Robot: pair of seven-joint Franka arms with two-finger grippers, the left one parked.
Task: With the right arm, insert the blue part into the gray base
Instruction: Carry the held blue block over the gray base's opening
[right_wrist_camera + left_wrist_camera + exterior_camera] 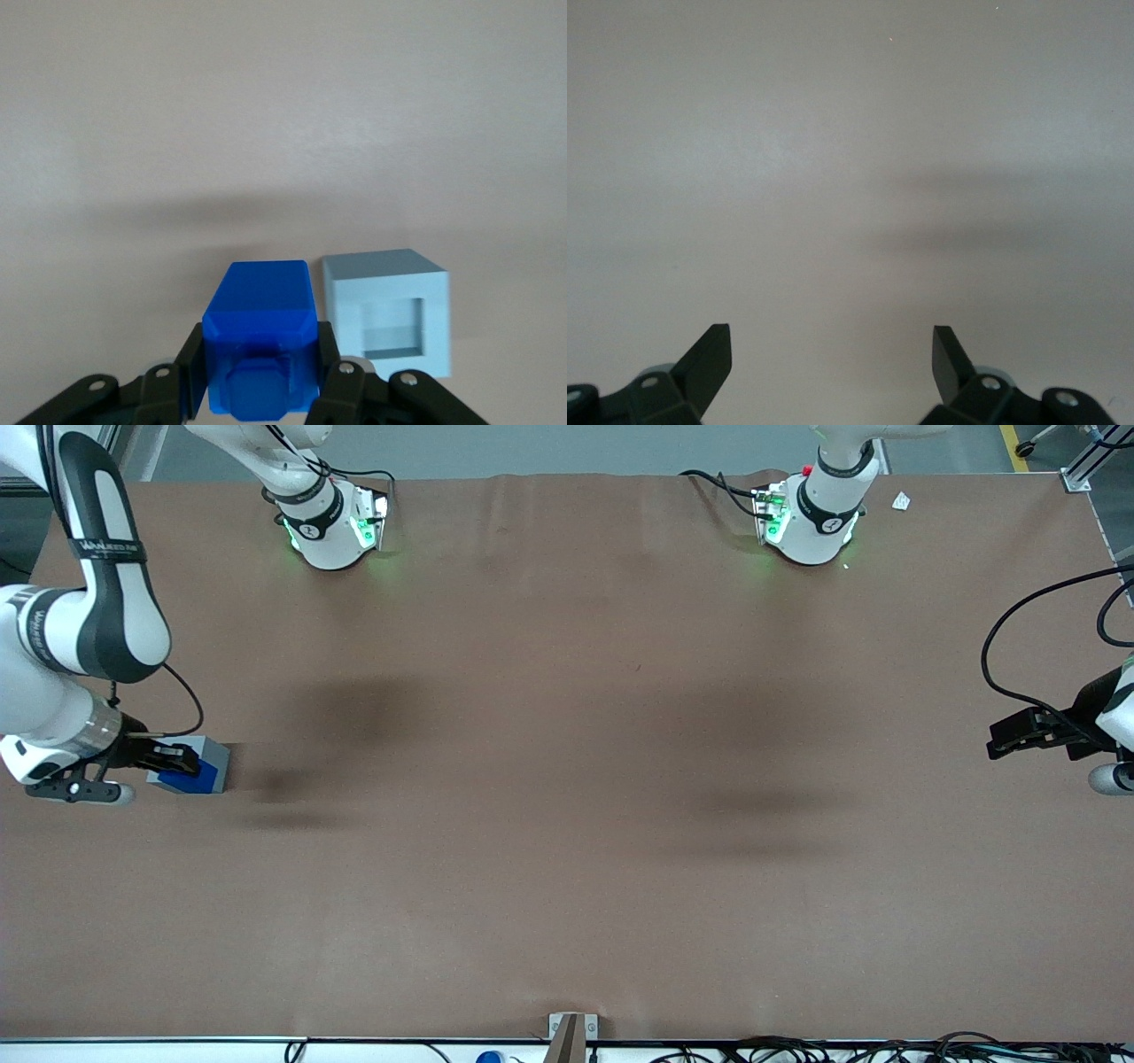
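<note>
Here, the blue part [259, 341] is clenched by the claw [261, 381] beside the gray base [390, 310], so its stub could be jammed on the socket rim if misaligned.

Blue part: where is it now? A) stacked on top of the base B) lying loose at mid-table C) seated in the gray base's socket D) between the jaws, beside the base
D: the blue part sits between the gripper jaws, beside the gray base, whose socket shows empty.
</note>
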